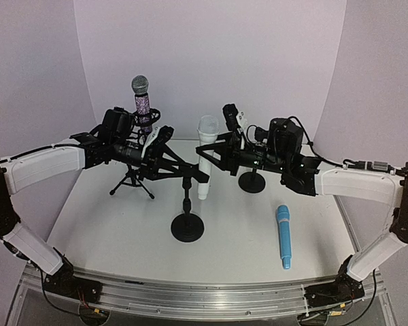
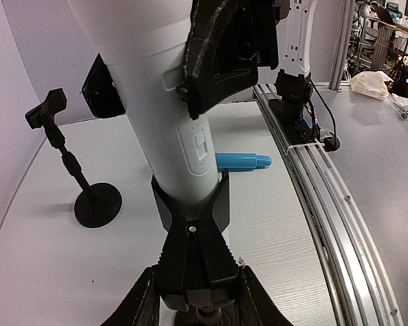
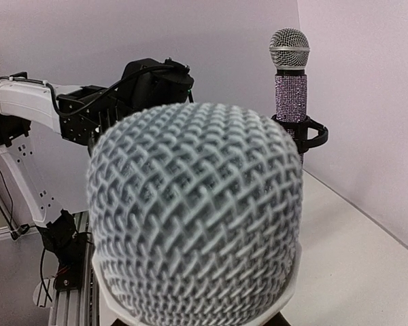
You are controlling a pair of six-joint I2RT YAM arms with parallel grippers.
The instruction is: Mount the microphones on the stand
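The white microphone (image 1: 206, 157) stands nearly upright over the table's middle. My right gripper (image 1: 216, 157) is shut on its body; one of its fingers (image 2: 224, 54) shows in the left wrist view. The white microphone's lower body (image 2: 166, 115) sits in the fork of the black clip (image 2: 190, 224) of the centre stand (image 1: 188, 226). My left gripper (image 2: 194, 302) is shut on that clip. The mesh head (image 3: 194, 217) fills the right wrist view and hides my right fingers. The purple-glitter microphone (image 1: 142, 102) stands in the tripod stand (image 1: 131, 182). The light blue microphone (image 1: 283, 236) lies on the table at the right.
A third round-base stand (image 1: 251, 180) stands at the back right, its clip (image 2: 46, 109) without a microphone. The metal rail (image 1: 190, 299) runs along the near edge. Both arms meet over the middle of the table.
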